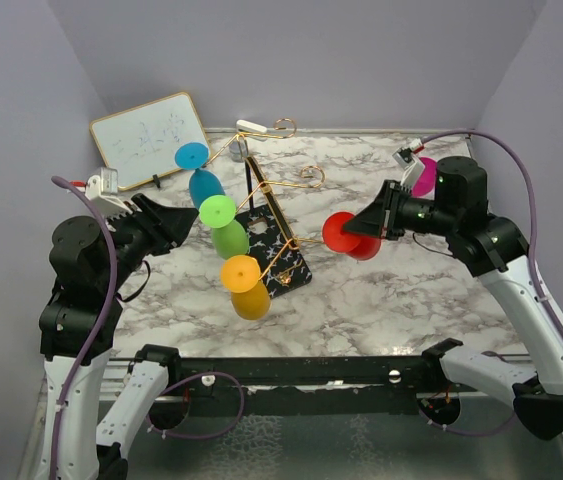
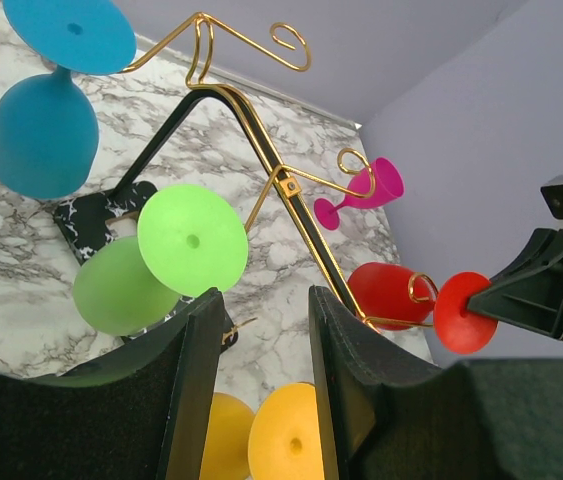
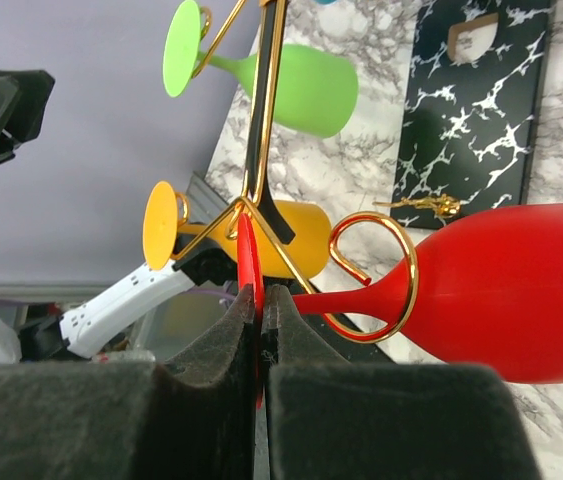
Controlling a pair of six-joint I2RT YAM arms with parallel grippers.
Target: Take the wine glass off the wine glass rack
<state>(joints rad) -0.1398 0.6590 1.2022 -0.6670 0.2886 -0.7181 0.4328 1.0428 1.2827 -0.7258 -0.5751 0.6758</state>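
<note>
Right fingers (image 3: 211, 380) clench the red wine glass (image 3: 521, 290) by its foot; left fingers (image 2: 356, 390) released. Next: draw its stem off the wine glass rack (image 3: 260, 120) ahead.

No word, number, brand or sign can be read in any view. The one surface with writing is the white, light-framed rectangular whiteboard (image 1: 149, 138) at the back left of the top view. It carries faint marker strokes near its middle, too small and pale to make out as letters or figures.
</note>
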